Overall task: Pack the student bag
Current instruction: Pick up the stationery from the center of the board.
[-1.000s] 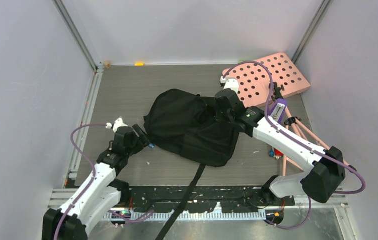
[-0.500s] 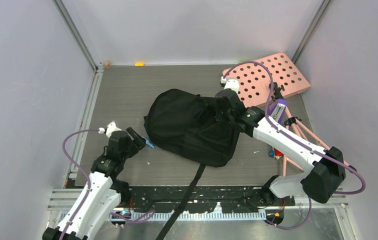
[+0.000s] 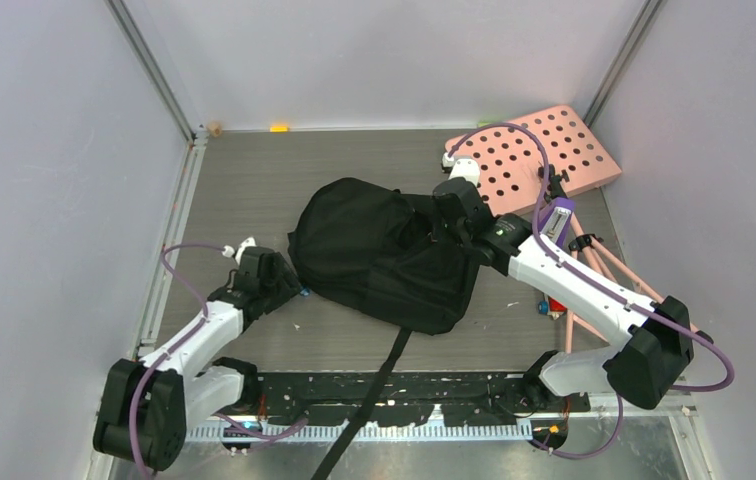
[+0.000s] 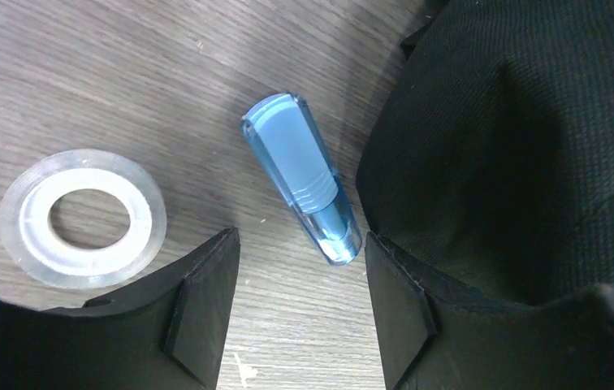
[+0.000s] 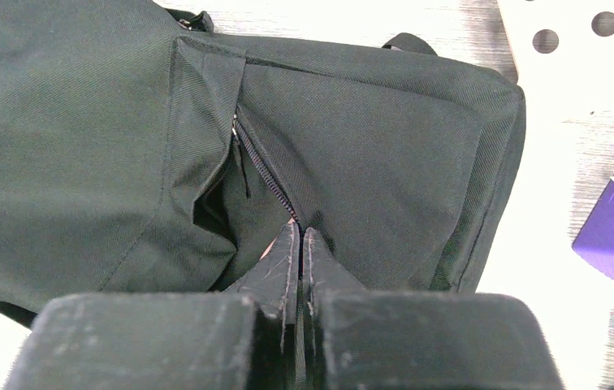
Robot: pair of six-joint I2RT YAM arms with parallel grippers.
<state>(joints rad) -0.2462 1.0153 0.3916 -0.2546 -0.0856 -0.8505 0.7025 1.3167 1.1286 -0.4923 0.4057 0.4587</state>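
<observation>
The student bag (image 3: 384,255), a black soft backpack, lies in the middle of the table. My right gripper (image 3: 446,222) is shut on the bag's fabric beside the zip (image 5: 265,172), whose opening gapes a little; the gripper (image 5: 300,231) rests on the bag (image 5: 385,138). My left gripper (image 3: 284,285) is open and low over the table at the bag's left edge. In the left wrist view a blue translucent tube (image 4: 302,175) lies just ahead of the open gripper (image 4: 297,244), against the bag (image 4: 523,138). The tube touches neither jaw.
A clear tape roll (image 4: 82,218) lies left of the tube. A pink board with round holes (image 3: 544,155) leans at the back right. A purple item (image 3: 557,218), pink rods (image 3: 604,270) and a red item (image 3: 554,305) lie by the right arm. A black strap (image 3: 374,390) trails over the near edge.
My left arm has swung and folded lower, and its gripper now sits slightly lower at the bag's left edge. The right arm and the bag have not moved.
</observation>
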